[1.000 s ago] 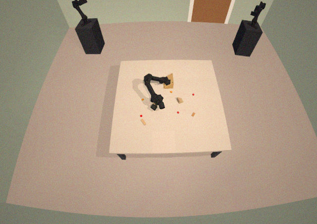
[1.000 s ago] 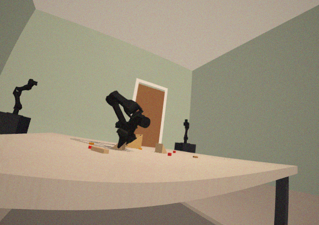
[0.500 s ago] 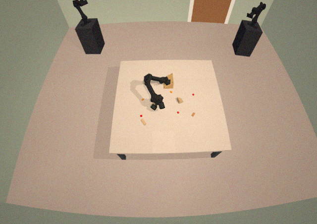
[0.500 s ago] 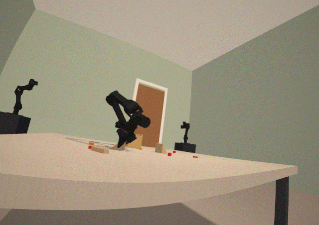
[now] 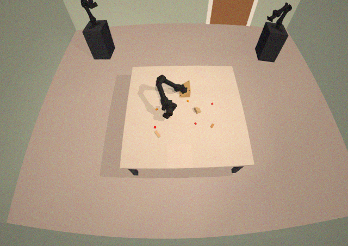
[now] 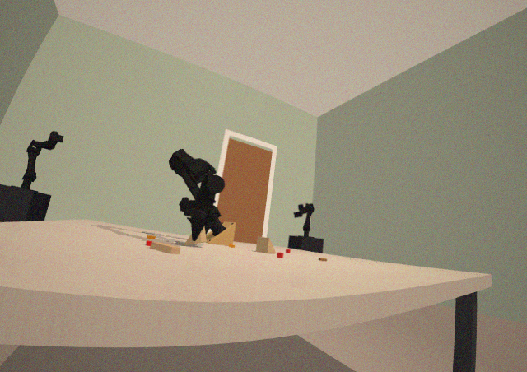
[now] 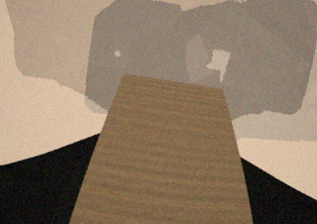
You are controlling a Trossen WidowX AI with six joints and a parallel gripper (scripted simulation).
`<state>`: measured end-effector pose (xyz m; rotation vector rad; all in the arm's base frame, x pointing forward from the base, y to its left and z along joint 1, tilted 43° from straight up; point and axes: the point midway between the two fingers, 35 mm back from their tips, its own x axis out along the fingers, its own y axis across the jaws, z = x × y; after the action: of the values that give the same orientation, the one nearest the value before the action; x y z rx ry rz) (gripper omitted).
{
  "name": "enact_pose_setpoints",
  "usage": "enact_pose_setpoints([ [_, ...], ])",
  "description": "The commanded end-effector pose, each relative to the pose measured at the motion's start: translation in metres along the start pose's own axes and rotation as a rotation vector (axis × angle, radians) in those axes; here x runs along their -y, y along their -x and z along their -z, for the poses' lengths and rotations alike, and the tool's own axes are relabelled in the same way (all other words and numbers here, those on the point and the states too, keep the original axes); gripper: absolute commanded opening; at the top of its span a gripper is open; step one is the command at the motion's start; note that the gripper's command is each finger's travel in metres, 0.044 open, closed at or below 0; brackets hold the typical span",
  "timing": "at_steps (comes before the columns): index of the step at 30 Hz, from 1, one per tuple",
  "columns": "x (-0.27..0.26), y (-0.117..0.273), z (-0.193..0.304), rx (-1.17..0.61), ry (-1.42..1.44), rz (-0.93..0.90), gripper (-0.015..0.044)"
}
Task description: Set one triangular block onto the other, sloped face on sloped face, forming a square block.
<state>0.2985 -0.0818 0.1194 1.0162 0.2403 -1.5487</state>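
Note:
My gripper (image 5: 170,111) (image 6: 205,236) (image 7: 165,149) is shut on one triangular block (image 6: 202,237) (image 7: 163,160), a finger on each side. In the wrist view its brown, grained face fills the space between the fingers. In the exterior view it is low, at or just above the table; I cannot tell if it touches. The arm mostly hides it in the top view. The other triangular block (image 5: 197,110) (image 6: 264,245) stands apart on the table, to the right of the gripper in the top and exterior views.
A wooden wedge-shaped piece with small holes (image 5: 185,93) (image 6: 228,235) is by the arm's base. A long light block (image 5: 157,133) (image 6: 165,248) and a red cube (image 5: 154,127) (image 6: 148,243) lie nearby. A red piece (image 5: 195,123) (image 6: 280,254) lies near the other triangular block.

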Motion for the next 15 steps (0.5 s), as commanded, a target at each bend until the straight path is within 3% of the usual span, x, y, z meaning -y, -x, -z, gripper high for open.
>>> enact_pose_setpoints([
  [1,0.000,0.004,-0.005,-0.104,0.006,-0.004,0.0000],
  [15,0.000,0.011,-0.030,-0.481,0.009,-0.008,0.0000],
])
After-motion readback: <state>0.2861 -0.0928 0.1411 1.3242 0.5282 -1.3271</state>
